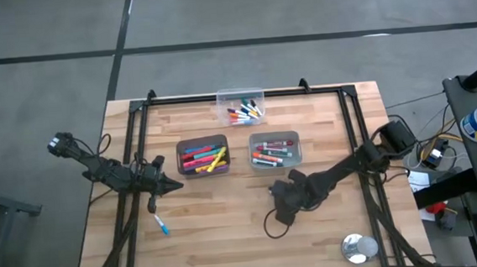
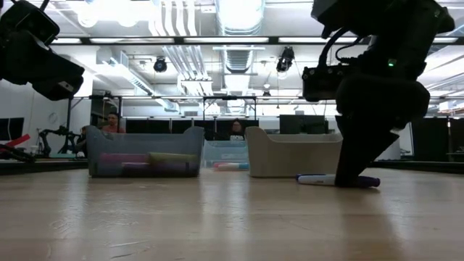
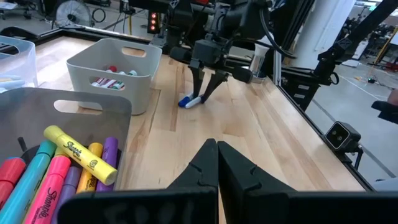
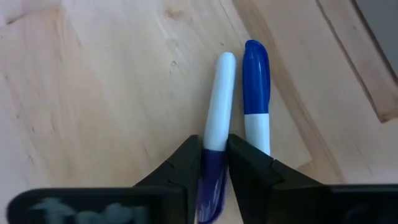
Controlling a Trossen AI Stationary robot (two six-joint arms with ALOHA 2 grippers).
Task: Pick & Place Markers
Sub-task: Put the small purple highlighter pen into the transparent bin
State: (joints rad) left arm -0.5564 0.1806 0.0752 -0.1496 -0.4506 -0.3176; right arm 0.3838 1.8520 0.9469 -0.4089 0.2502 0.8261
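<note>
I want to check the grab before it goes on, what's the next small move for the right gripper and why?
Probably lift straight up. The right gripper is shut on the purple-capped marker, which lies on the table close beside a blue-capped marker; rising should move them farther apart.

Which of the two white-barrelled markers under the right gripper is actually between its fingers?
The purple-capped white marker sits between the right gripper fingers; the blue-capped white marker lies beside it, outside one finger.
</note>
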